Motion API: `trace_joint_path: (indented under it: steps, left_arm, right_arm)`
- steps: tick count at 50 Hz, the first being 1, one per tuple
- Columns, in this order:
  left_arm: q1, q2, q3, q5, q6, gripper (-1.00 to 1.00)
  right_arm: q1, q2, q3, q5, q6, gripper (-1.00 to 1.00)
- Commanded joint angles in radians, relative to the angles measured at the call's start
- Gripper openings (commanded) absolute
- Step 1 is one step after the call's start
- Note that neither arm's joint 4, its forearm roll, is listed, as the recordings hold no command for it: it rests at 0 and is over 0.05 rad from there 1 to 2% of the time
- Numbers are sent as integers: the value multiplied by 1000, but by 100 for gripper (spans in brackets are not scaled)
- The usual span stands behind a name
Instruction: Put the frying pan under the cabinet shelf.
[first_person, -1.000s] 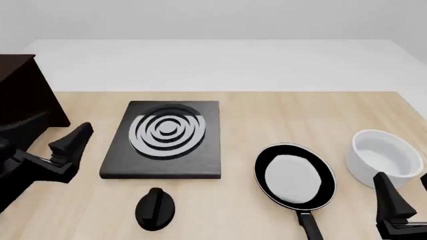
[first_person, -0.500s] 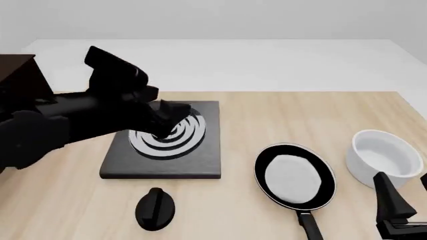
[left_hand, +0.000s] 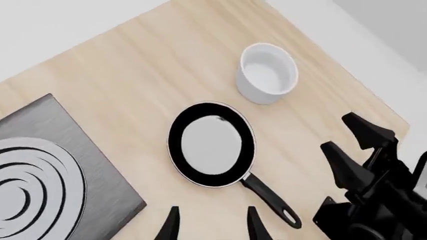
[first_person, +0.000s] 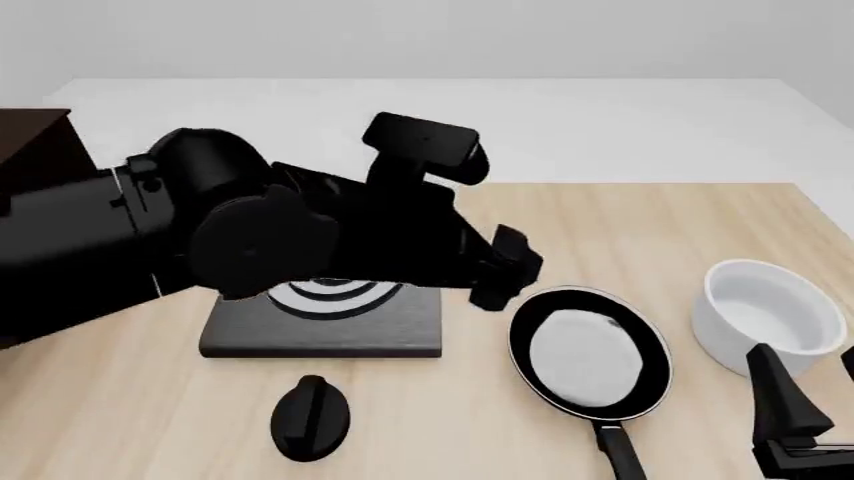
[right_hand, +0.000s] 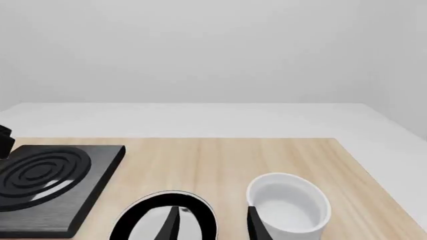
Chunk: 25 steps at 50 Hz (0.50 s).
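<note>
A: The tabletop (first_person: 641, 215) is pale wood; how much of the cabinet (first_person: 40, 150) shows?

B: Only a dark corner at the far left edge of the front view, the rest cut off or behind the left arm (first_person: 267, 240). No shelf can be made out.

A: And that arm?

B: It sweeps across from the left, hiding most of the ringed plate (first_person: 327, 325). In its wrist view the left end effector (left_hand: 212, 227) shows two fingertips apart with nothing between them, above the pan's handle.

A: The pan (first_person: 590, 357)?

B: Flat on the tabletop right of the plate, just beside the white bowl (first_person: 767, 315), handle running off the near edge.

A: The right end effector (right_hand: 212, 225)?

B: Low at the near right corner, spread, empty, mostly cut off.

A: Smallest?

B: A black knob (first_person: 311, 417) in front of the plate.
</note>
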Motion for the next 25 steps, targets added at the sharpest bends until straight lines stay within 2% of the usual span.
trace_joint_path:
  steps: [1,2,7,8,13,14,17,18,20,22,23,25]
  left_arm:
    - [-80,87,-38,-20,-92,100]
    - [-89,93,-34,-26,-114,100]
    - [-88,125,-44,-45,-122,100]
    - [-99,132,-40,-54,-143,100]
    - [-111,150,-36,-78,-155,100]
    - [-121,158,-29,-89,-180,100]
    - [-126,169,-26,-111,-182,100]
    - [-136,163,-8,-136,-226,100]
    - [-135,171,-15,-132,-206,100]
    - [-149,174,5,-161,-246,100]
    - [-146,179,1,-159,-231,100]
    - [-155,189,11,-178,-248,100]
  right_arm:
    - [0,3,0,-3,0,100]
    - [0,1,0,-1,1,100]
    - [0,6,1,-7,0,100]
    - [0,6,2,-8,1,100]
    - [0,4,1,-5,1,100]
    - [0,3,1,-4,1,100]
    - [0,5,1,-6,0,100]
    - [0,7,2,-9,1,100]
    - [0,6,2,-8,0,100]
    - [0,7,3,-9,-1,100]
    - [0,5,2,-7,0,100]
    - [0,7,2,-9,0,100]
